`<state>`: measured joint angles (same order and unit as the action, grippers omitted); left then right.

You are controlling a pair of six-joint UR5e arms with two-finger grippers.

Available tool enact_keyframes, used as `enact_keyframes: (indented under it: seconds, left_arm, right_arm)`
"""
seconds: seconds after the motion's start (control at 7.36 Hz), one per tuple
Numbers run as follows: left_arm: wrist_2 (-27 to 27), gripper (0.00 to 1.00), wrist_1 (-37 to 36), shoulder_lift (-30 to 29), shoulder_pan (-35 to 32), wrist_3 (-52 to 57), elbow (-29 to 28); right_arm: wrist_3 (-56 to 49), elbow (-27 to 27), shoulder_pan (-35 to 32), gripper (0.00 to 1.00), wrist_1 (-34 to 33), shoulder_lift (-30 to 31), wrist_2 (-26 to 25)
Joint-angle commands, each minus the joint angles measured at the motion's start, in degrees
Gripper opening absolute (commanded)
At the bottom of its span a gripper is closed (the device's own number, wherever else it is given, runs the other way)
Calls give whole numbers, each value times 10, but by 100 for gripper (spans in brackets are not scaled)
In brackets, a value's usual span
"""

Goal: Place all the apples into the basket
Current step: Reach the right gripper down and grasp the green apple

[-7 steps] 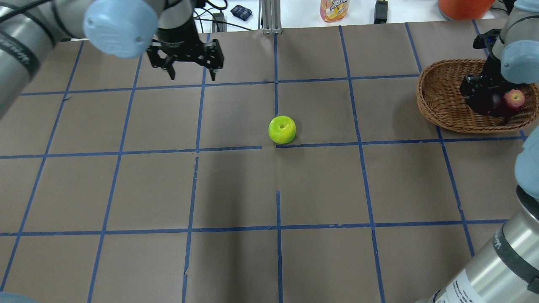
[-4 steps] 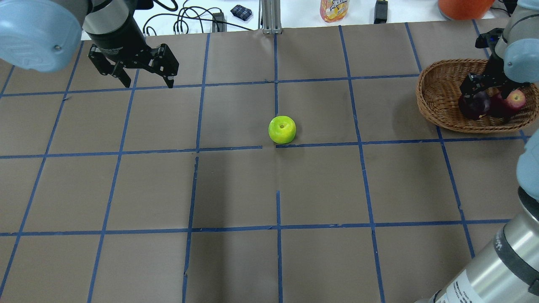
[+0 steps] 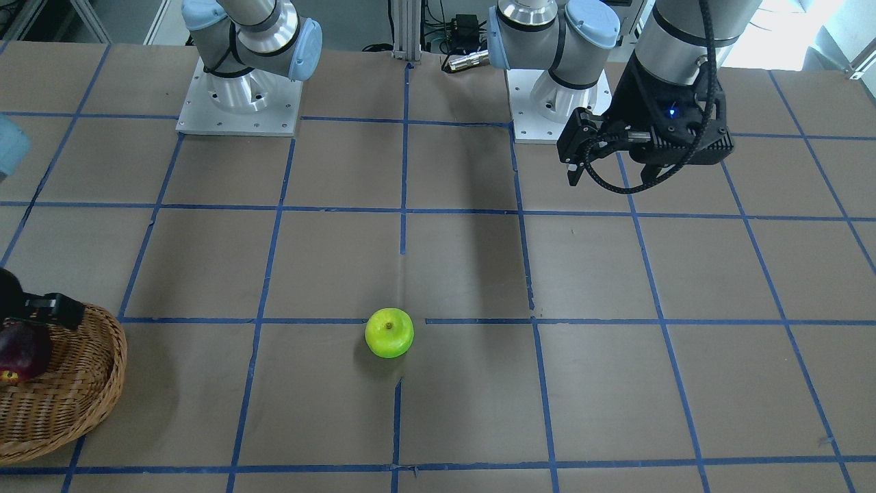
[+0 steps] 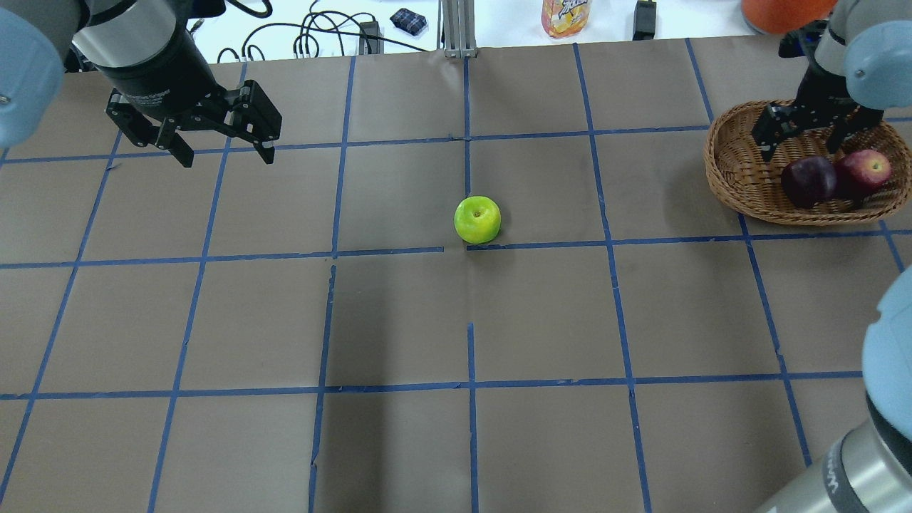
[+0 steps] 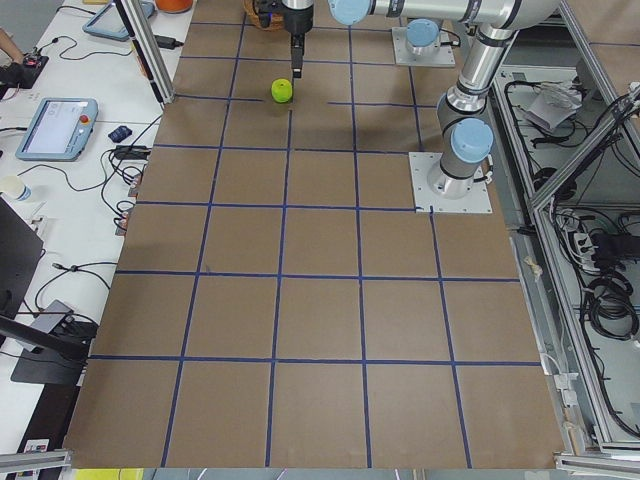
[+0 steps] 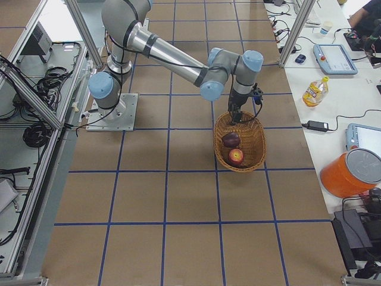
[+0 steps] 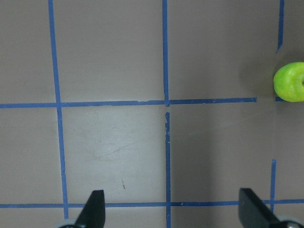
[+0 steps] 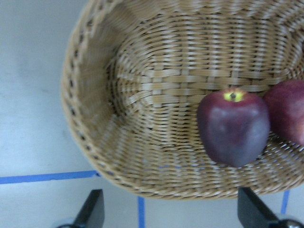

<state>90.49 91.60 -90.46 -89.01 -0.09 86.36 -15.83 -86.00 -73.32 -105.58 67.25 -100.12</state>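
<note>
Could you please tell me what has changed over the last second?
The right gripper has let go of the maroon apple and risen, open, toward the far rim of the basket. The left gripper, open, swung farther left over the table. The green apple and red apple have not moved.

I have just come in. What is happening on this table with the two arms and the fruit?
The robot is collecting apples into a wicker basket. Two are already inside it: a dark maroon apple and a red apple, side by side. The right gripper hangs open just above the basket, holding nothing. The green apple lies alone near the middle of the table, not yet picked up. The left gripper is open and empty, well away from that apple.
</note>
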Motion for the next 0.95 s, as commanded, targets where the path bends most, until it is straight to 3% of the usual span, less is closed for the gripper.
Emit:
enact_keyframes:
  seconds: [0.0,0.41,0.54,0.82]
  left_arm:
    - [4,100,17,9,5,-3,-22]
    - [2,100,31,9,17,-1,-34]
    - [-7,100,28,1,30,-1,-37]
    - [-66,100,-5,-25,31,-5,-21]
  right_arm:
    - [144,-2,-112,100,38,24,39]
    - [314,0,-205,100,29,13,156]
    - [371,4,-225,100,27,-5,166]
    - [500,6,-279,100,-70,-50,167]
